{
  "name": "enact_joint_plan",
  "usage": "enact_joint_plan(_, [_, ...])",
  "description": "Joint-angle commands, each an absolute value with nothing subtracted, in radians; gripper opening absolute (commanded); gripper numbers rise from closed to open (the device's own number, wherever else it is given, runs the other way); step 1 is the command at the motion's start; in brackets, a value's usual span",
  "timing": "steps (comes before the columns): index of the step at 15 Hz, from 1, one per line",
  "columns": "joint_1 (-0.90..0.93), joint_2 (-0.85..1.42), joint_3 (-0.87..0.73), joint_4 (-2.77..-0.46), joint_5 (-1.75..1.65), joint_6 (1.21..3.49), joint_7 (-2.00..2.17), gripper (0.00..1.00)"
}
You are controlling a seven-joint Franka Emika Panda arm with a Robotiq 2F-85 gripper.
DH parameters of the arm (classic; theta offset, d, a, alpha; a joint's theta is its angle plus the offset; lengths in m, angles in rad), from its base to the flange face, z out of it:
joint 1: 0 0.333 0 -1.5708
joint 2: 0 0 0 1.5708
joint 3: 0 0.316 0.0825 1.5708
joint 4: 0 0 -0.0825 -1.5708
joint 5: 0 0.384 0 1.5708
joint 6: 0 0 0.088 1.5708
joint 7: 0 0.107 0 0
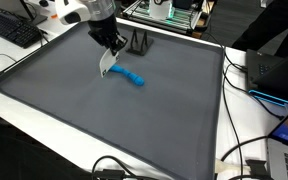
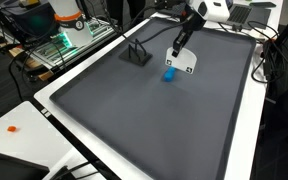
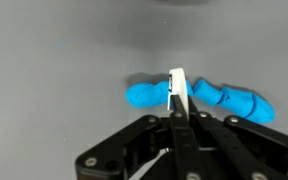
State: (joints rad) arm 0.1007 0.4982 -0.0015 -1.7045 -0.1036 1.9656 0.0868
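Filling both exterior views, the dark-topped table (image 1: 104,130) is the largest thing. Just above the blue object (image 1: 132,78) hangs the end effector (image 1: 109,45), its fingers closed almost fully on a thin white piece (image 1: 106,62). What this piece is, I cannot tell. In the wrist view it shows only edge-on and hides the middle of the blue object. A small black stand (image 1: 139,43) is behind the blue object, apart from it.

No legible text, labels or numbers anywhere
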Motion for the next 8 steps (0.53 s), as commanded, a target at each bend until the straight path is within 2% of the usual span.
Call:
enact_joint_plan(1, [0.094, 0.516, -0.004, -1.711, -0.139, 1.999, 0.063, 0.01])
enact_joint_plan(8, [0.094, 0.532, -0.009, -1.715, -0.157, 1.999, 0.053, 0.01])
